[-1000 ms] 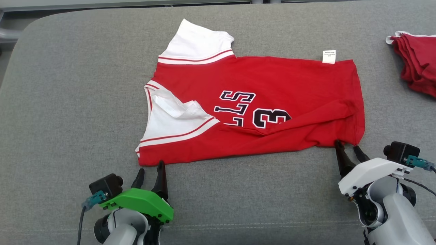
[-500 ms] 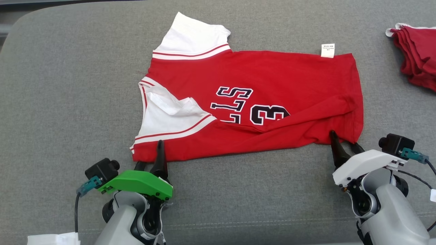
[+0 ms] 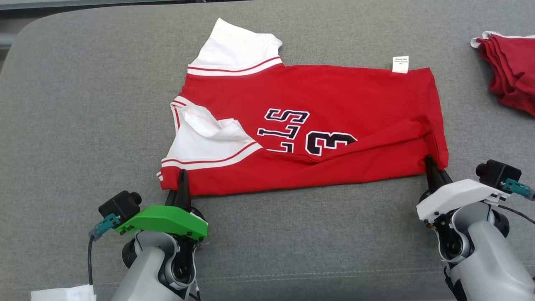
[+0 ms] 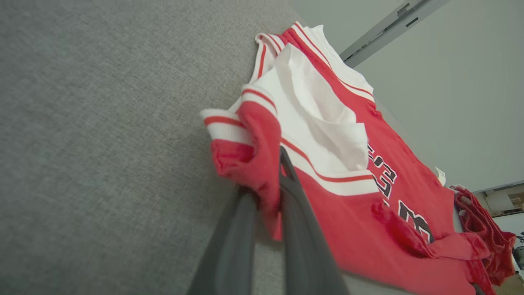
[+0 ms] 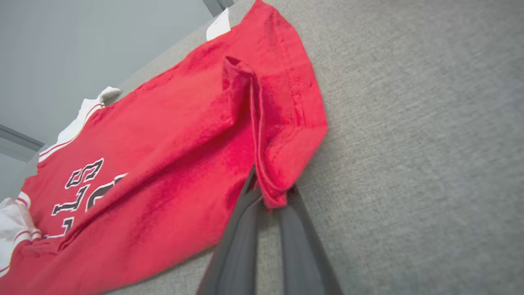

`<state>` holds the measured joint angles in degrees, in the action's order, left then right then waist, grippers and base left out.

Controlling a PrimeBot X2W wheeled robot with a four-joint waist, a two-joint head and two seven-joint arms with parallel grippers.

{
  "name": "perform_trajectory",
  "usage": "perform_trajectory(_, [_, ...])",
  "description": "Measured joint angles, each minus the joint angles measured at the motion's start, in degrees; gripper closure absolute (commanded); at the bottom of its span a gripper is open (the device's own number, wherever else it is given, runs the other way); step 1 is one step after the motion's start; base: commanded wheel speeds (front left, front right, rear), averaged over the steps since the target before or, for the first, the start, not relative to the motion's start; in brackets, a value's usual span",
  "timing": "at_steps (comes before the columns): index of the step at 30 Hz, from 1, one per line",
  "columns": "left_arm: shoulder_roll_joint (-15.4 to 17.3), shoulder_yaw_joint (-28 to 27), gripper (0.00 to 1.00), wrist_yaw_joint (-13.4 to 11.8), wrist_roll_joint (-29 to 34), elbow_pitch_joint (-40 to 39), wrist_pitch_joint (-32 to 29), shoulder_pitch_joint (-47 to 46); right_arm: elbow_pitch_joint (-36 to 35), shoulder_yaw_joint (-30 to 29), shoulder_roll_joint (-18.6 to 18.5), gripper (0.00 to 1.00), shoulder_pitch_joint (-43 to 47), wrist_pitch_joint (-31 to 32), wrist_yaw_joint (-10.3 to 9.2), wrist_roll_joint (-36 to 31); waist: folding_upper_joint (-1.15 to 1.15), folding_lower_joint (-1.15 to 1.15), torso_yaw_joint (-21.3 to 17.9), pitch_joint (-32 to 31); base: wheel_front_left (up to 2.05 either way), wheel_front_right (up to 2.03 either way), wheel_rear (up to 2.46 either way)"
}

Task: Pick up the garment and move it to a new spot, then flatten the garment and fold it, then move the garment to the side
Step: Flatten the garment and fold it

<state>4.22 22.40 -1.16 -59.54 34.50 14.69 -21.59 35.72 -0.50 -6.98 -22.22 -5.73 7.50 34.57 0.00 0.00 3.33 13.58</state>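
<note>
Across the middle of the grey fabric surface lies the garment, spread sideways. Its collar and white sleeve panels point to the robot's left and its hem to the right, and a long fold along the near side covers part of the black lettering. Down at the near-left corner, the left end effector has its two fingers closed tight on the red hem just below the striped trim, with cloth bunched and pinched between them. Over at the near-right corner it's the same story: the right end effector is clamped, fingers squeezing a small tongue of red hem. The garment's near edge runs almost straight between the two grips. For room, there's a broad stretch of open grey to the left of the collar, out to the surface's rounded far-left corner. A narrower band lies along the near side around both arms. On the far edge, a small white tag pokes out near the right corner. Off at the far right sits a darker red cloth in a heap, well apart from the garment's hem, with open grey between them.
</note>
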Motion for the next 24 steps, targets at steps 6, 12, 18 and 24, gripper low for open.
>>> perform_trajectory(6, [0.0, -1.4, 1.00, 0.6, 1.3, -0.6, 0.1, 1.6, -2.6, -0.4, -1.7, 1.00, 1.9, 1.4, 0.03, 3.0, 0.00, 0.00, -0.4, -0.7, 0.00, 0.00, 0.00])
perform_trajectory(12, [0.0, -2.3, 1.00, 0.7, 2.9, -4.3, 0.1, 5.5, -7.4, -0.5, -3.9, 1.00, 5.9, 8.0, 0.04, 9.4, 0.00, 0.00, -0.6, -1.3, 0.00, 0.00, 0.00])
perform_trajectory(18, [-0.1, -2.9, 1.00, -0.3, 5.6, -9.5, 0.1, 10.8, -11.3, -2.6, -5.6, 1.00, 9.8, 10.3, 0.05, 11.1, 0.00, 0.00, -0.4, -1.4, 0.00, 0.00, 0.00])
perform_trajectory(24, [-0.3, -1.6, 1.00, -1.8, 7.2, -11.2, 0.1, 13.8, -12.0, -4.1, -5.4, 1.00, 11.3, 10.8, 0.05, 10.0, 0.00, 0.00, -0.3, -1.3, 0.00, 0.00, 0.00])
